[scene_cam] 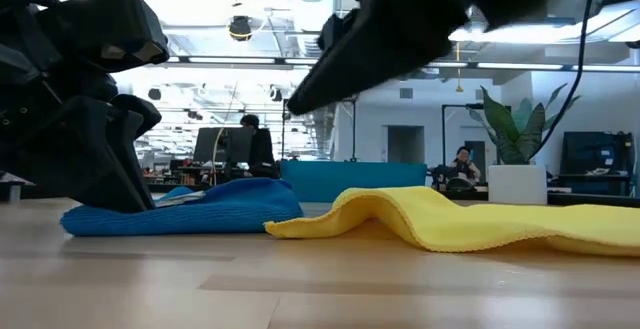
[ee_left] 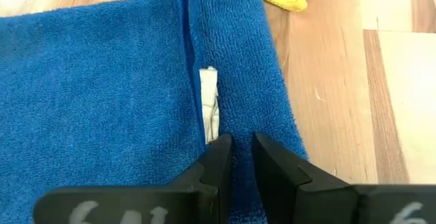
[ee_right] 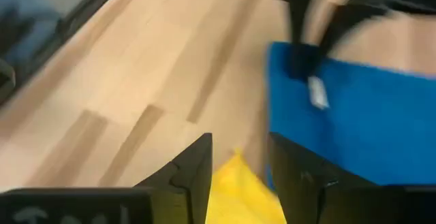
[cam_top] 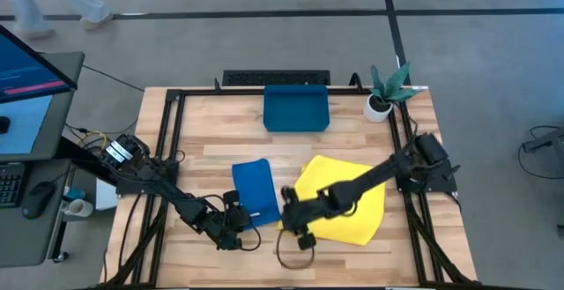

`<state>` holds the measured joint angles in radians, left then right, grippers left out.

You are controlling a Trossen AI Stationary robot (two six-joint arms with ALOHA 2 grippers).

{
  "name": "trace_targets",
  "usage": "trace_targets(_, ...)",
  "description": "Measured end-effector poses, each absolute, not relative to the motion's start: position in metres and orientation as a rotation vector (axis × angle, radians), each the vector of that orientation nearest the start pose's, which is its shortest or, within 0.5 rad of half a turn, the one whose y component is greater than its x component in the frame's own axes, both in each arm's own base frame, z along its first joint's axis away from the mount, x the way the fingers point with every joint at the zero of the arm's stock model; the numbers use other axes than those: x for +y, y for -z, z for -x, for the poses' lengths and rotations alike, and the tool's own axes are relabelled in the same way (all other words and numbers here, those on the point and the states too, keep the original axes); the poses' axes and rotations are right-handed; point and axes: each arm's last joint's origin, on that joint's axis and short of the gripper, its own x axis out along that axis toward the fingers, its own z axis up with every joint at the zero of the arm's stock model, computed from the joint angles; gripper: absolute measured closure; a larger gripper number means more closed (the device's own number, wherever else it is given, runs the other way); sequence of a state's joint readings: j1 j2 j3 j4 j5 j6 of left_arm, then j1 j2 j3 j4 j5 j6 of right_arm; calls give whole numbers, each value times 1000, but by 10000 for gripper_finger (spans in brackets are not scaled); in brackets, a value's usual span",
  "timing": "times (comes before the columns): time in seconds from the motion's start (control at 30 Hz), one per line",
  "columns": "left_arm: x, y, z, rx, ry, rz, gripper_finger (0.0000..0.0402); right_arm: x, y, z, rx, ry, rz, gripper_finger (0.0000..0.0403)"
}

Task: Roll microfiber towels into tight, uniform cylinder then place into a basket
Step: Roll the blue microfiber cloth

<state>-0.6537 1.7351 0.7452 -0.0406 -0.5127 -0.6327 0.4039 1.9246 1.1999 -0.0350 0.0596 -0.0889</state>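
Left tool (ee_left: 235, 157) low, fingers pinched nearly together, right tool (ee_right: 238, 166) raised — fingers parted

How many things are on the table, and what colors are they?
Blue towel: 1
Yellow towel: 1
Teal basket: 1
White pot with green plant: 1
Total: 4
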Motion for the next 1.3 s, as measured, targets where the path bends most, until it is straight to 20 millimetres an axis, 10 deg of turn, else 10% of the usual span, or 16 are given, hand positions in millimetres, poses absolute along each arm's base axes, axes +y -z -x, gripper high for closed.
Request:
trace_targets(0.3,-168,-112,-244,844,-144,13,350,170,-128,-388,700,-327,548,242)
trace_targets(1.3,-167,-111,-242,862,-146,6,307,131,-97,-404,849,-248,283,247)
